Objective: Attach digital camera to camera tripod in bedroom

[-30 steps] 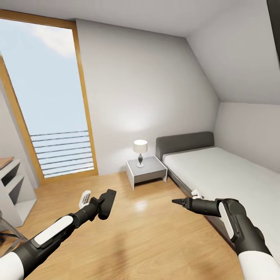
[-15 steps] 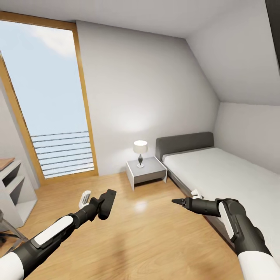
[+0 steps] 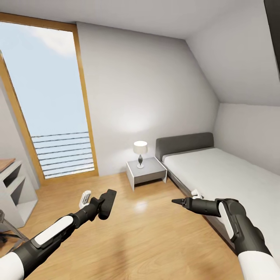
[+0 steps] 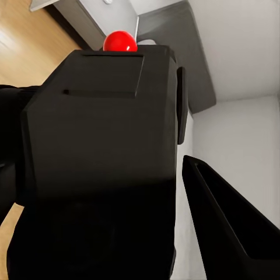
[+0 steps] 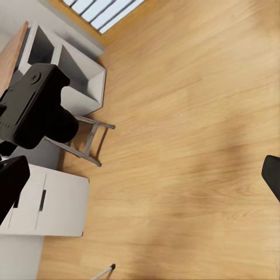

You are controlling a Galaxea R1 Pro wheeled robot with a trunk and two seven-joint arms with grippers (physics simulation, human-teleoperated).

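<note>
The digital camera (image 3: 107, 203), black and boxy, sits in my left gripper (image 3: 102, 206), which is shut on it above the wood floor. The left wrist view shows the camera body (image 4: 99, 146) close up, its red dot (image 4: 120, 42) on top and one finger (image 4: 233, 233) beside it. In the right wrist view the held camera (image 5: 35, 105) appears in front of the silver-grey legs of a chair. A chair leg (image 3: 8, 228) shows at the head view's lower left edge. My right gripper (image 3: 177, 201) hangs open and empty near the bed.
The bedroom has a white bed (image 3: 221, 175) at the right, a nightstand (image 3: 147, 173) with a small lamp (image 3: 140, 149), a tall window (image 3: 46, 101) and a white cube shelf (image 3: 15, 190) at the left. Open wood floor (image 3: 147, 233) lies ahead.
The view has shifted very slightly. Both arms keep the same pose and the camera stays in the left gripper.
</note>
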